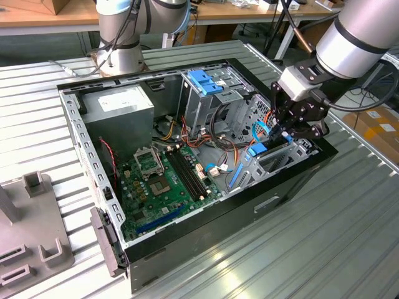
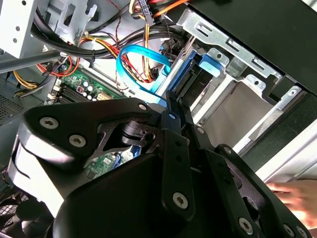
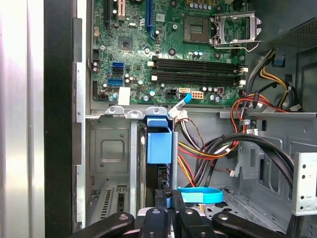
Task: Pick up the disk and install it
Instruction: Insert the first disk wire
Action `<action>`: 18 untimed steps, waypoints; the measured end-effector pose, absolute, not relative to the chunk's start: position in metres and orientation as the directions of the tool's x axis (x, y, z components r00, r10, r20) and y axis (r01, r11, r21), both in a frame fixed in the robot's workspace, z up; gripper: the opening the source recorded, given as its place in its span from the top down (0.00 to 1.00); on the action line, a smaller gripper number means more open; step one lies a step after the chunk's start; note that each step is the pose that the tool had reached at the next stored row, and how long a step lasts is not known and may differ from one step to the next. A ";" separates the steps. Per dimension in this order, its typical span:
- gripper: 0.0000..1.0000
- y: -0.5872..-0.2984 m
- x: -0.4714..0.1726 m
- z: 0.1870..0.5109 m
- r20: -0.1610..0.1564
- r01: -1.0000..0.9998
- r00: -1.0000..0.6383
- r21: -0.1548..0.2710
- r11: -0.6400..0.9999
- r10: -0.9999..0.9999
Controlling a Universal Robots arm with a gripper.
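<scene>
- Exterior view: The gripper (image 1: 288, 134) reached down into the drive bay (image 1: 274, 163) at the end of the open computer case (image 1: 187, 237) toward the exterior view's right. The disk (image 1: 259, 149) showed as a blue-railed piece just below the gripper, standing on edge inside that bay. By judgement, pick-up was complete and the installation step was in hand.
- Second wrist view: The gripper (image 2: 171, 96) had its jaws drawn narrow, converging on the near end of the disk (image 2: 195, 79), whose blue rail lay between the bay's metal walls. A blue flat cable (image 2: 143, 54) looped just beside the fingers. A person's hand (image 2: 292, 196) lay outside the case wall.
- First wrist view: The gripper (image 3: 167, 198) was clamped on the disk (image 3: 159, 144), seen edge-on. The disk's blue end pointed toward the motherboard (image 3: 168, 29).
- Judgement: The disk looked partly entered and not yet seated. Seating calls for the rails to stay square with the bay guides and for the nearby cables to stay out of the path.
</scene>
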State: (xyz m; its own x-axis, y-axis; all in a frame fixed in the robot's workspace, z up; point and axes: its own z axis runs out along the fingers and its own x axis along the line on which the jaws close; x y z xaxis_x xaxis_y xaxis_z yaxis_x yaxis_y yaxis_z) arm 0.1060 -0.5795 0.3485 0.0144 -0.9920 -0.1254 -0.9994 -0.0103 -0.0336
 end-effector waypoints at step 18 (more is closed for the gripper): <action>0.84 -0.580 0.106 0.341 -0.124 -0.999 0.014 -0.034 -0.010 -0.992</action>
State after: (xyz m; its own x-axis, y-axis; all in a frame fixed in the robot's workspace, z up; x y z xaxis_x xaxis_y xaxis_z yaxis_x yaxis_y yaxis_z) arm 0.1060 -0.5795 0.3410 0.0144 -0.9922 -0.1242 -0.9994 -0.0103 -0.0335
